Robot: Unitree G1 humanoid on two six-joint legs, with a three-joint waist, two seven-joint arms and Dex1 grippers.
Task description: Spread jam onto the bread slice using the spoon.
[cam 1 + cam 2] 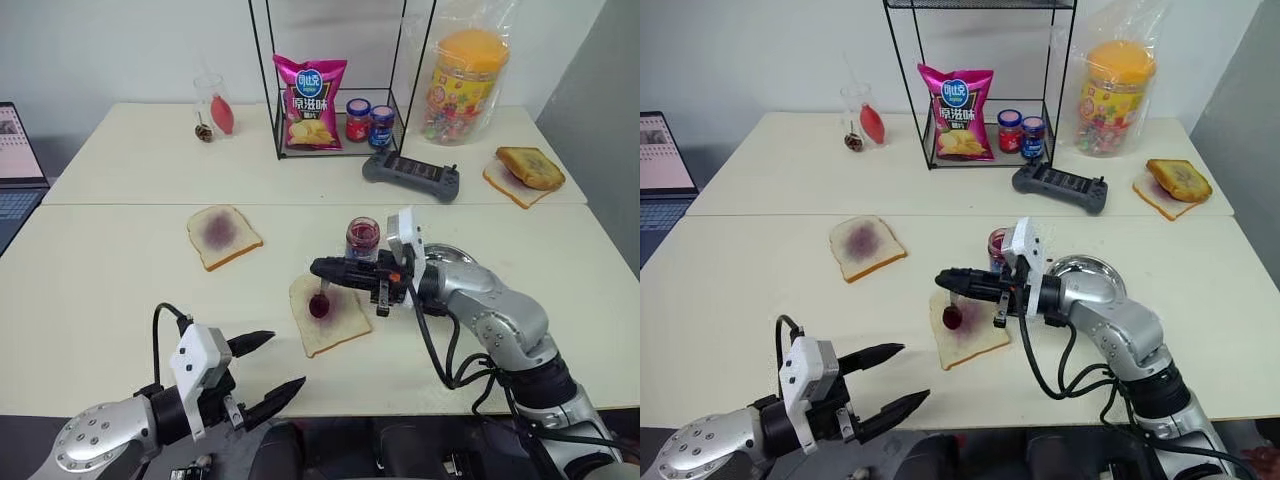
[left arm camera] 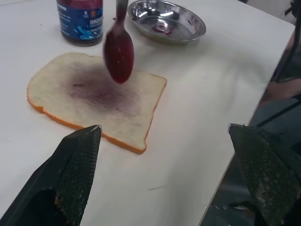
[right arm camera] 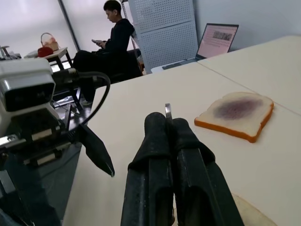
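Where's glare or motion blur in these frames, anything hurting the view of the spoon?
Left wrist view: spoon bowl softly blurred above the bread slice; steel plate shows bright reflections. Right wrist view: background window area blown out. Head views: evenly lit, soft shadows.

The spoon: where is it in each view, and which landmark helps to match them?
Left eye view: the spoon hangs bowl-down from the right hand, near centre.
Right eye view: the same, left of centre.
Left wrist view: its red bowl over the bread slice, near the jam jar.
Right wrist view: the handle's end above the shut right hand.
Landmark: the bread slice under the bowl.
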